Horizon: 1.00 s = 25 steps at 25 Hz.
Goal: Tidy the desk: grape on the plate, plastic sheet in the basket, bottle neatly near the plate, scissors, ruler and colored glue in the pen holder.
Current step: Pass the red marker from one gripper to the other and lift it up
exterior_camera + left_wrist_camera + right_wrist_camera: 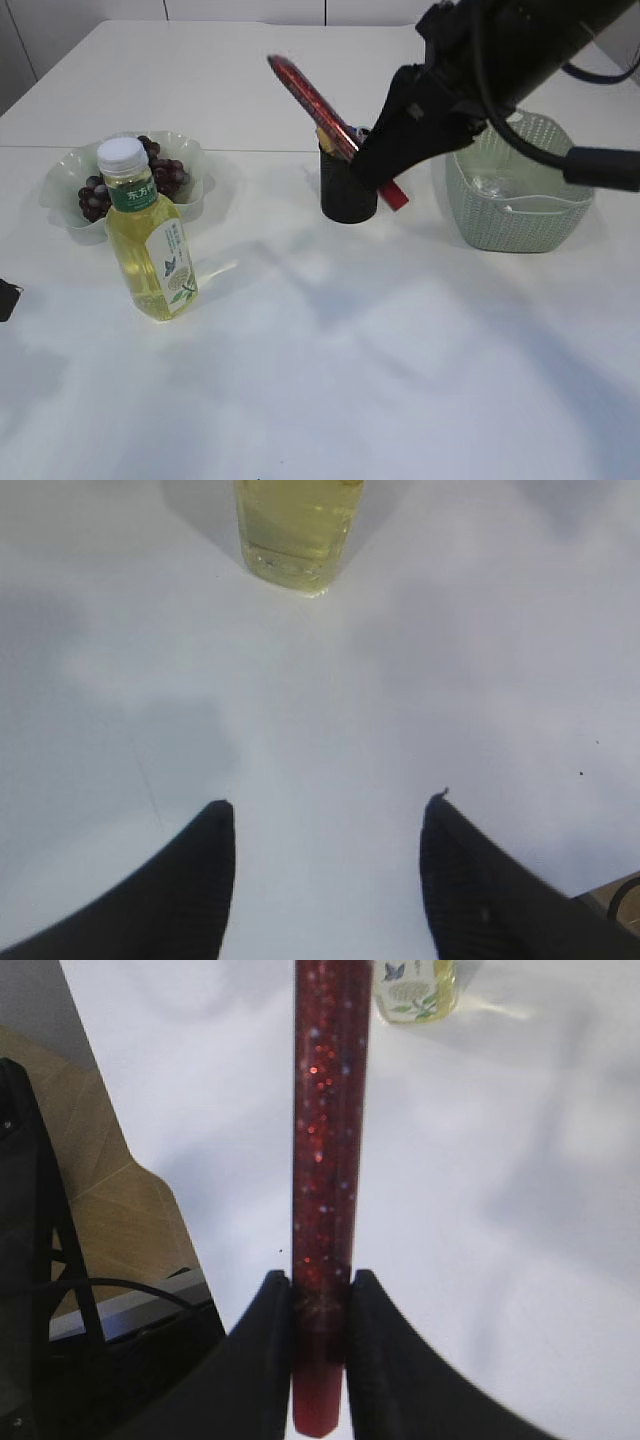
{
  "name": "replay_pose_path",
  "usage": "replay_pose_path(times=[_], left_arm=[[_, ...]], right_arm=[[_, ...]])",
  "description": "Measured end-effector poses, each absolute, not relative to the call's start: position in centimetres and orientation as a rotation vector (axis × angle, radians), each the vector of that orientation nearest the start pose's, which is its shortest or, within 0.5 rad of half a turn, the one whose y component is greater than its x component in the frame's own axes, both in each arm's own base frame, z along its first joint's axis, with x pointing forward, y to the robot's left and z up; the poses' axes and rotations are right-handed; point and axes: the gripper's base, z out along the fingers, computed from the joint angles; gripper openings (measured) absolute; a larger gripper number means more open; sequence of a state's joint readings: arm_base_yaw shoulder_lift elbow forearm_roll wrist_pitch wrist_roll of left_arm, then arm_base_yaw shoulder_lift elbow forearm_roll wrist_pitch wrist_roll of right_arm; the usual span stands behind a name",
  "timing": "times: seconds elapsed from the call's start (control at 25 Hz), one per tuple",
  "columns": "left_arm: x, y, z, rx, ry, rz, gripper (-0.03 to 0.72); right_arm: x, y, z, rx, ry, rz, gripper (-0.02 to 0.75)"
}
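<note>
My right gripper (383,160) (320,1285) is shut on the colored glue (308,92) (325,1110), a red glitter stick, close to one end. The stick tilts up to the left over the black pen holder (348,200), and its short end (396,195) shows beside the holder's right side. A yellowish tip (326,138) pokes from the holder; I cannot make out the scissors or ruler. Dark grapes (165,175) lie on the pale green plate (60,180). The yellow bottle (150,240) (295,530) (415,985) stands upright in front of the plate. My left gripper (328,805) hangs open and empty over bare table.
A green woven basket (520,215) stands at the right with a clear plastic sheet (500,188) inside. My right arm crosses above the basket. In the right wrist view, the table's edge and floor with cables (100,1290) lie to the left.
</note>
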<state>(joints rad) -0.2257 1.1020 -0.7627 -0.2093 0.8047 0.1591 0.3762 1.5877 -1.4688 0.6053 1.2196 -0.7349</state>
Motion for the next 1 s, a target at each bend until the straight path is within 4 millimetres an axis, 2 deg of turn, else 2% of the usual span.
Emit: replay_pose_path(times=[0.24, 0.44, 0.56, 0.72, 0.88, 1.0], left_arm=[[19.2, -5.8, 27.3, 0.371, 2.596, -0.27, 0.432], [19.1, -5.8, 27.3, 0.433, 2.59, -0.259, 0.432], [19.0, -6.1, 27.3, 0.554, 2.565, -0.251, 0.432], [18.8, -7.3, 27.4, 0.767, 2.476, -0.233, 0.432], [18.7, -9.4, 27.9, 1.011, 2.285, -0.199, 0.432], [18.8, -10.8, 28.5, 1.131, 2.101, -0.14, 0.432]], right_arm=[[28.9, 16.0, 37.0, -1.26, 2.268, 0.603, 0.134], [29.0, 15.7, 37.1, -1.25, 2.295, 0.549, 0.134], [29.0, 15.8, 37.1, -1.251, 2.298, 0.552, 0.134], [28.9, 15.9, 37.1, -1.254, 2.3, 0.557, 0.134], [28.9, 15.9, 37.1, -1.254, 2.301, 0.558, 0.133], [28.9, 15.9, 37.1, -1.253, 2.302, 0.558, 0.133]])
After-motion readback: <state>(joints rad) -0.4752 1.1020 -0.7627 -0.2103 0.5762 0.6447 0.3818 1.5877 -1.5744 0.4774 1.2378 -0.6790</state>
